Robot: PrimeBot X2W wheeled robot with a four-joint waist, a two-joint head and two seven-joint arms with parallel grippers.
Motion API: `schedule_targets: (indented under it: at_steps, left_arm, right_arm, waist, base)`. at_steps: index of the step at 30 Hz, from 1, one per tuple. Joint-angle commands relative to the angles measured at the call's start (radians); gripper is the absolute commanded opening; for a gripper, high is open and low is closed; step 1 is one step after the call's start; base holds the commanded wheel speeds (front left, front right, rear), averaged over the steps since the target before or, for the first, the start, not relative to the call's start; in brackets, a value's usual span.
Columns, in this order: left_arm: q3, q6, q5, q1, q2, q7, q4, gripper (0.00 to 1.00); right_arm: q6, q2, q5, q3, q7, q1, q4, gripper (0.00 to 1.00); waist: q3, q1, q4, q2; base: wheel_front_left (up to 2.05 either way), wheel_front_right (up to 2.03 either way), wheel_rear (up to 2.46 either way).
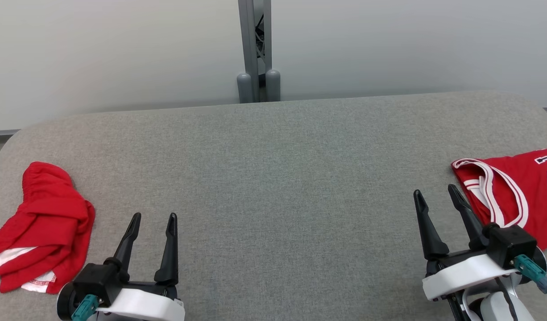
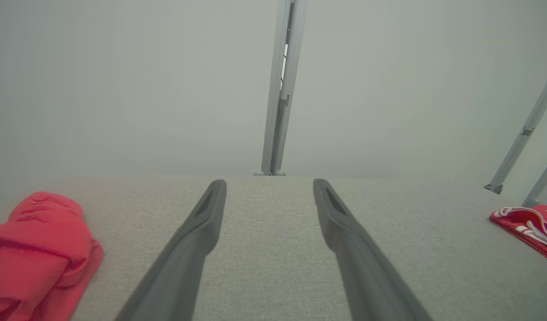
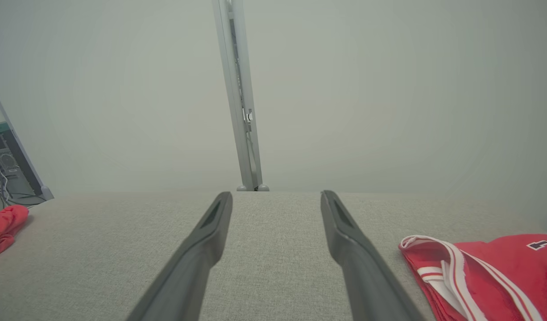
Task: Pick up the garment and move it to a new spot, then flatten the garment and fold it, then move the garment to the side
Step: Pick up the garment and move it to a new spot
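You have both arms held up over the near edge of the table [image 1: 273, 178], one at each side, which leaves the wide middle free as a place to spread cloth. The left end effector [image 1: 154, 216] has its two fingers spread apart with nothing between them, and the right end effector [image 1: 434, 190] is spread and empty too. Both wrist views show only grey table surface in the gap between the fingers.

There are two red pieces of clothing, well apart. A jersey [image 1: 519, 187] with white trim and dark numbers lies at the table's right edge, partly cut off by the head view, just beside the right end effector's outer finger. I cannot tell whether finger and cloth touch. A crumpled garment [image 1: 41, 223] sits at the far left, near the left end effector but clear of it, bunched up with a white lining showing.

Which one you are meant to handle is not certain from here. My guess is the bunched piece at the left, since the jersey lies folded in layers with its armhole edge turned toward the right fingers. The jersey may be one set aside. Nothing has been lifted, so I judge the task to be at its very start. The left arm is the better placed for a first pinch on that bunched cloth.
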Motion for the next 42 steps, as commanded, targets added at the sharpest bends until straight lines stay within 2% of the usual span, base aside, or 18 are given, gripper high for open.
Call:
schedule_targets:
  at_steps: [1,7,19,20,21,24,32,42]
  left_arm:
    - [0.001,-0.003,0.001,-0.007,0.005,-0.001,0.0,1.0]
    - [-0.011,-0.004,-0.016,-0.017,0.005,-0.001,0.013,1.0]
    - [-0.001,-0.01,-0.004,0.007,0.005,-0.001,0.026,1.0]
    - [-0.001,-0.01,-0.004,0.007,0.005,-0.001,0.026,1.0]
    - [0.005,-0.013,-0.006,0.015,0.005,-0.001,0.03,1.0]
    - [0.012,-0.017,-0.011,0.019,0.005,-0.001,0.035,1.0]
    - [0.021,-0.028,-0.007,0.037,0.005,-0.001,0.041,1.0]
    - [0.059,-0.011,-0.022,0.049,0.005,-0.001,0.007,1.0]
  right_arm:
    - [0.0,-0.008,-0.007,-0.001,-0.004,0.004,-0.002,1.0]
    - [0.0,-0.01,-0.006,0.007,-0.004,0.017,-0.005,1.0]
    - [0.0,-0.005,0.003,0.055,-0.004,0.033,0.004,1.0]
    - [0.0,-0.005,0.003,0.055,-0.004,0.033,0.004,1.0]
    - [0.0,-0.004,0.006,0.06,-0.004,0.036,0.007,1.0]
    - [0.0,-0.001,0.013,0.065,-0.004,0.041,0.01,1.0]
    - [0.0,0.012,0.025,0.068,-0.004,0.057,0.013,1.0]
    - [0.0,0.017,0.031,0.127,-0.004,0.001,0.035,1.0]
  waist:
    - [0.0,0.0,0.006,0.0]
    - [0.003,0.0,0.058,0.0]
    - [-0.027,0.0,0.306,0.0]
    - [-0.027,0.0,0.306,0.0]
    - [-0.035,0.0,0.344,0.0]
    - [-0.045,0.0,0.4,0.0]
    - [-0.066,0.0,0.505,0.0]
    - [-0.051,0.0,0.523,0.0]
  base:
    - [0.0,0.0,0.0]
    - [0.0,0.0,0.0]
    - [0.0,0.0,0.0]
    - [0.0,0.0,0.0]
    - [0.0,0.0,0.0]
    - [0.0,0.0,0.0]
    - [0.0,0.0,0.0]
    - [0.0,0.0,0.0]
